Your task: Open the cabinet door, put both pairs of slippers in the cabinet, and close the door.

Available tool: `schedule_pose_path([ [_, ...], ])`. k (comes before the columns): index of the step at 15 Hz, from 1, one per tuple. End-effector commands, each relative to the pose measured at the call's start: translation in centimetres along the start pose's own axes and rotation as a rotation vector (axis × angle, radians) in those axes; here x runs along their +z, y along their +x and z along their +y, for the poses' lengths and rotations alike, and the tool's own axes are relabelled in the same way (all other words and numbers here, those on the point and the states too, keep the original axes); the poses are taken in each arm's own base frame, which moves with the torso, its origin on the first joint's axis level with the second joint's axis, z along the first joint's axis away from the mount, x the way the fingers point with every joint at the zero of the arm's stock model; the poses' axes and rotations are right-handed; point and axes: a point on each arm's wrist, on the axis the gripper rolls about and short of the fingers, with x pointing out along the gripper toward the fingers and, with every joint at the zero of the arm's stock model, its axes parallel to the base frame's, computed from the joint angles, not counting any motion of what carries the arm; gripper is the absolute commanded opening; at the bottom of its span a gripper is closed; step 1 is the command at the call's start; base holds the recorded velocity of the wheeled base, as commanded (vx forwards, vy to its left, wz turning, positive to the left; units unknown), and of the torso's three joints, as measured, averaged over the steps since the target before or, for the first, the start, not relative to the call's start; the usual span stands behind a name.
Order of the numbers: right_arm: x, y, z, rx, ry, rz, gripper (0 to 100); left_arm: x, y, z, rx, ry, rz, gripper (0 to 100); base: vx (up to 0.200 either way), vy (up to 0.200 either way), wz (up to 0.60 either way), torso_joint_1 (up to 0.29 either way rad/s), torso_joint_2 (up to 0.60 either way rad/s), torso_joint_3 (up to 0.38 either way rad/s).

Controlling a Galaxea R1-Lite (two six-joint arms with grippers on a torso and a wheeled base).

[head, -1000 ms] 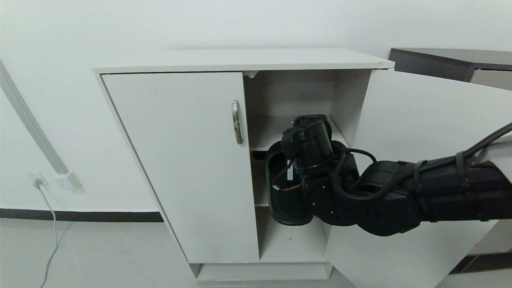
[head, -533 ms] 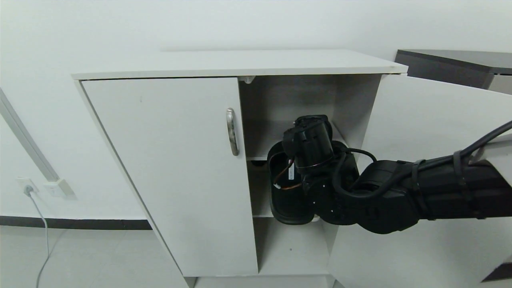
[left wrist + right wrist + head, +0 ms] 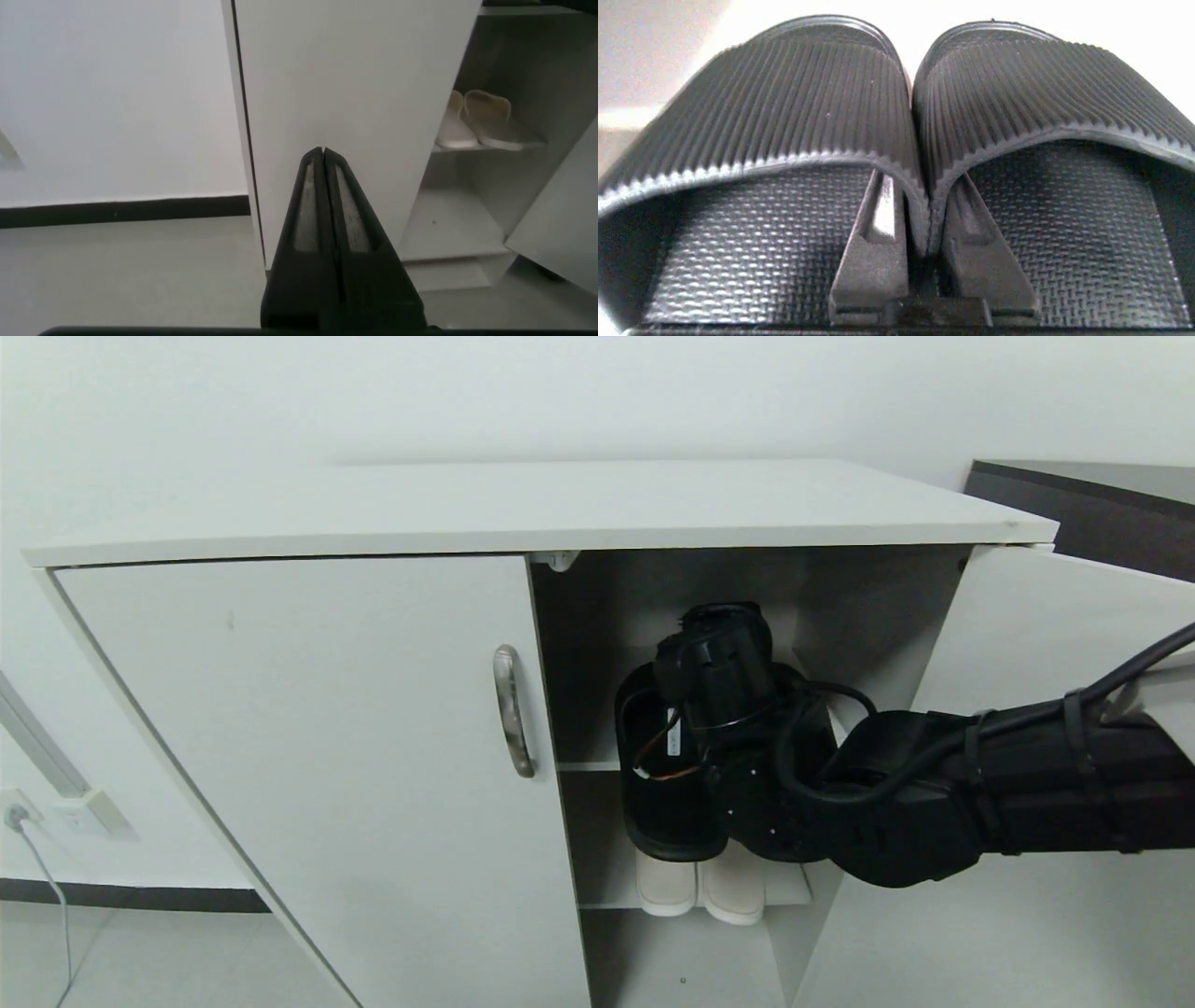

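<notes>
Here, right wrist view: right gripper [image 3: 920,201] clamped on black slippers [image 3: 785,112], straps ribbed, footbeds pebbled. Left wrist view: left gripper [image 3: 323,156] fingers together; white slippers [image 3: 481,119] on cabinet [image 3: 355,84] shelf.

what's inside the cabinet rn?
In the cabinet, white slippers sit on a shelf. The right gripper holds the black slippers in the opening above them. Anything behind the closed left door is hidden.
</notes>
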Motion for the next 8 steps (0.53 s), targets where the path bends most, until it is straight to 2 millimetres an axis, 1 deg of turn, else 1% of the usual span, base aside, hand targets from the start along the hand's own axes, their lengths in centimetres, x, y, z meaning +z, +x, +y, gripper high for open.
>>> schedule_pose_path([
  [1,0.6,0.2,-0.1,0.007,0.012,-0.005,0,0.0,0.0,0.0,0.000,0.000,0.001,0,0.000,0.000,0.00,0.000,0.00,0.000],
  [2,1.0,0.6,-0.2,0.024,0.016,-0.003,0,0.0,0.0,0.0,0.000,0.000,0.001,0,0.000,0.000,0.00,0.000,0.00,0.000],
  [4,1.1,2.6,-0.3,0.010,0.016,-0.005,0,0.0,0.0,0.0,0.000,-0.001,0.001,0,0.000,0.000,0.00,0.000,0.00,0.000],
  [6,1.1,4.1,-0.1,-0.008,0.027,-0.010,0,0.0,0.0,0.0,0.000,-0.001,0.001,0,0.000,0.000,0.00,0.000,0.00,0.000],
  [8,1.1,5.1,0.2,-0.018,0.019,-0.018,0,0.0,0.0,0.0,0.000,-0.001,0.001,0,0.000,0.000,0.00,0.000,0.00,0.000],
])
